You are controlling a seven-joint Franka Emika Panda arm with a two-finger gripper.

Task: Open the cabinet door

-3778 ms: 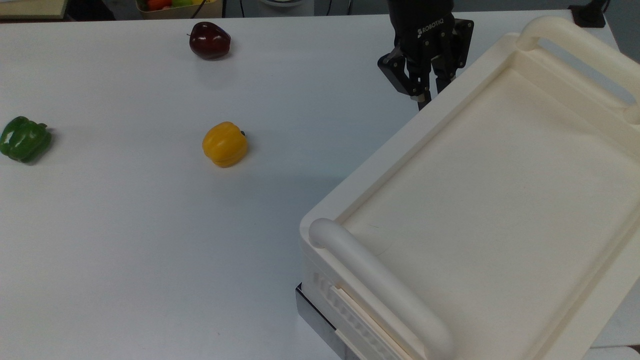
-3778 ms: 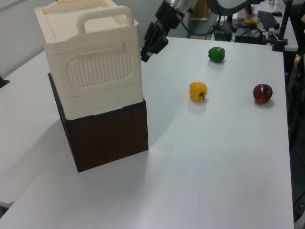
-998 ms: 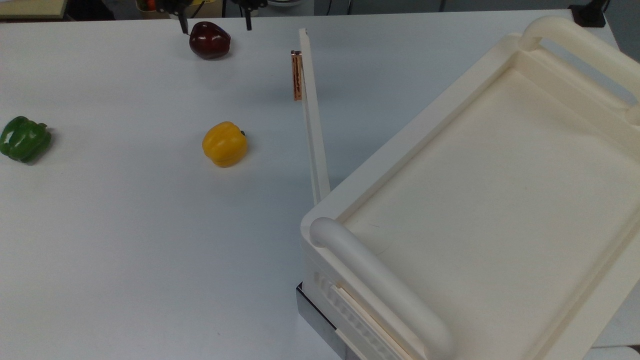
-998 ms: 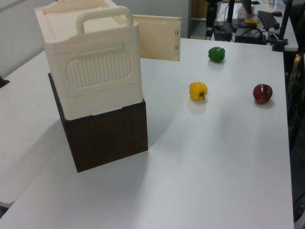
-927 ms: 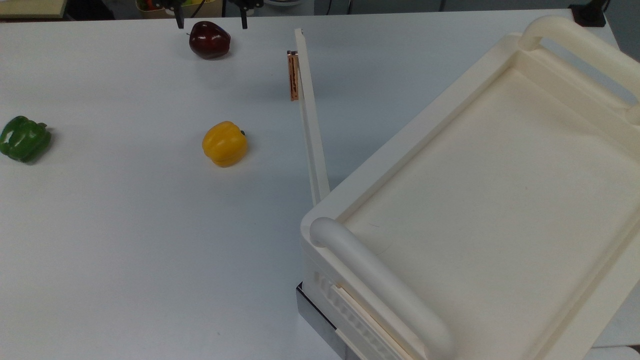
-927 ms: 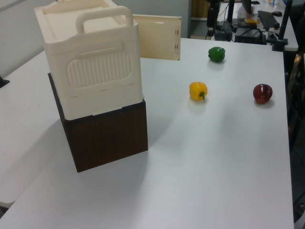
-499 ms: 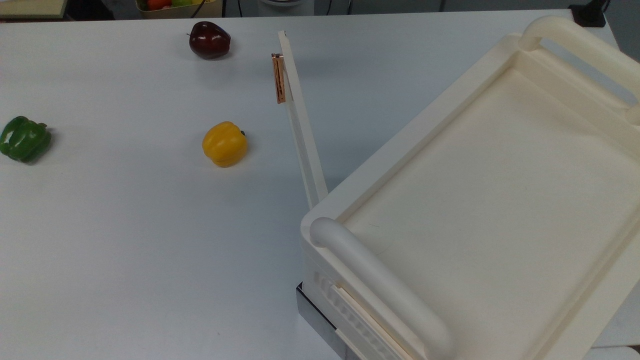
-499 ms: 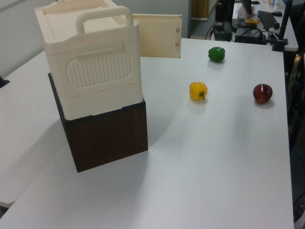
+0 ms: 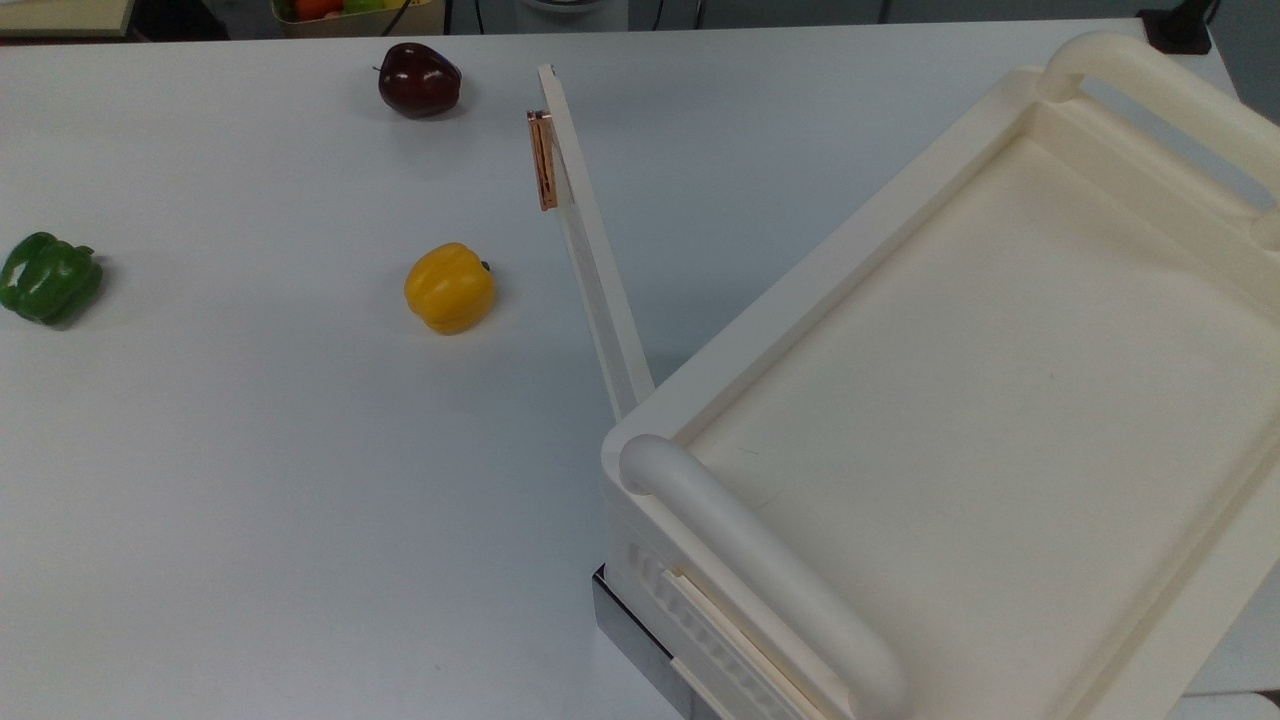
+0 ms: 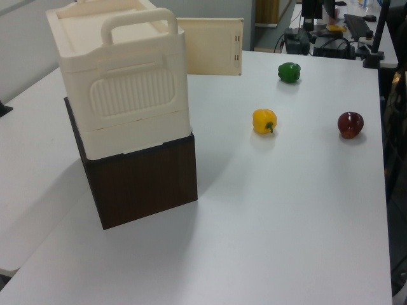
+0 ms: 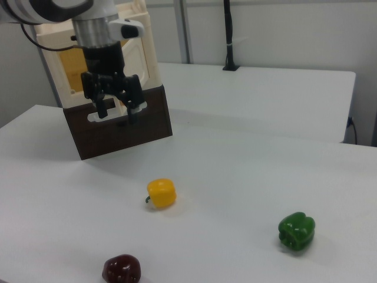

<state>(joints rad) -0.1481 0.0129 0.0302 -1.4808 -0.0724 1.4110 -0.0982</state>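
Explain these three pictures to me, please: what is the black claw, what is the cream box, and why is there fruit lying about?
The black claw is the gripper of a robot arm, hanging in front of the cabinet in the right view; its two fingers stand apart and hold nothing. The three pictures show one white table from above and from two sides. The cream box is a small cabinet standing on a dark brown base. Its thin cabinet door stands swung open; in the top view it is the narrow strip with a copper plate near its free end. Loose on the table lie a yellow pepper, a green pepper and a dark red apple, all apart from the cabinet.
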